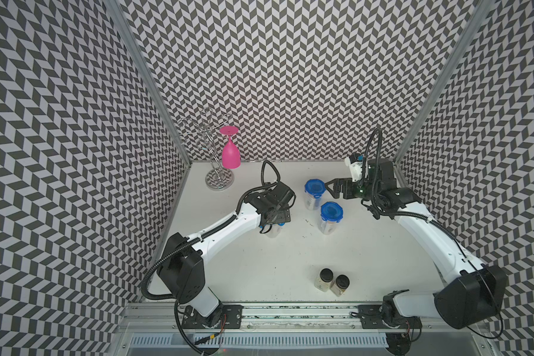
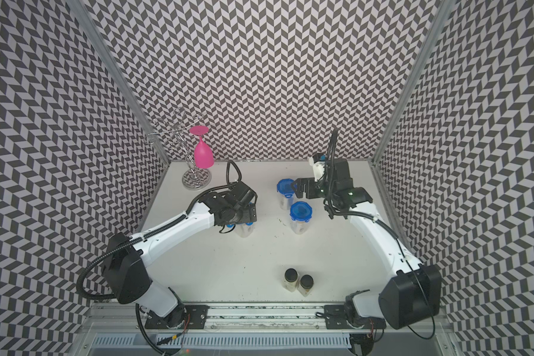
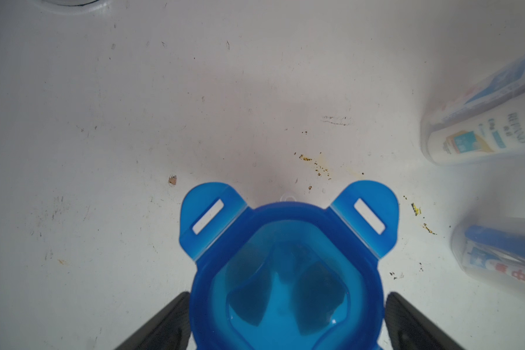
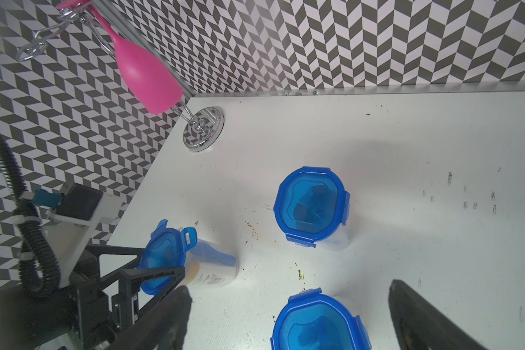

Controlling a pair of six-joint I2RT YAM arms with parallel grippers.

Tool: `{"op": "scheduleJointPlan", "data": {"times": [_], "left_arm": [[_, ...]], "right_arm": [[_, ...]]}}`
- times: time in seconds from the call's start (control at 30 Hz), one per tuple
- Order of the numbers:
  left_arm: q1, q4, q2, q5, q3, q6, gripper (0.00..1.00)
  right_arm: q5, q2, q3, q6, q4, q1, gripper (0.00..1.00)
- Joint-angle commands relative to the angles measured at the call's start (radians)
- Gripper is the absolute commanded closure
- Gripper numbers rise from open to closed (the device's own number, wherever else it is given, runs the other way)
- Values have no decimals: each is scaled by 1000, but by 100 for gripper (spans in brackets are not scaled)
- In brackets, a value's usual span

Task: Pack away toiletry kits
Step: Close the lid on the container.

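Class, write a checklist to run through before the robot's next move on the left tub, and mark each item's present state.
1. Left hand open, straddling the lid: ok.
2. Lid sitting on the left tub: ok.
3. Two visible tabs latched: not ok, both are flipped up.
4. Remaining tabs latched: cannot tell, hidden.
5. Other two tubs closed, tabs down: ok.
6. Right hand open and empty: ok.
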Motion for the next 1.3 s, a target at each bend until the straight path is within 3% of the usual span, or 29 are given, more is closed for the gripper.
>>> {"op": "scheduleJointPlan", "data": {"times": [0.0, 0.3, 0.77, 0.87, 0.93, 1.07, 1.27], "left_arm": [[-7, -21, -16, 2, 20, 7, 0], [-5, -49, -62, 36, 58, 28, 1], [36, -48, -121, 42, -3, 71, 2], [92, -35, -143, 73, -37, 99, 6], [165, 18, -186, 157, -88, 152, 12], [273, 107, -243, 311, -136, 272, 15], [300, 173, -203, 330, -64, 376, 17]], "right_arm": [[-7, -29, 23, -1, 40, -4, 0], [-6, -29, 24, -10, 24, -3, 0], [-4, -10, 53, -23, -13, 31, 1], [18, 29, 87, -45, -52, 105, 1], [5, 57, 100, -52, -66, 164, 2], [-96, 108, 95, -39, -69, 222, 6], [-174, 187, 129, -59, -113, 320, 24]]}}
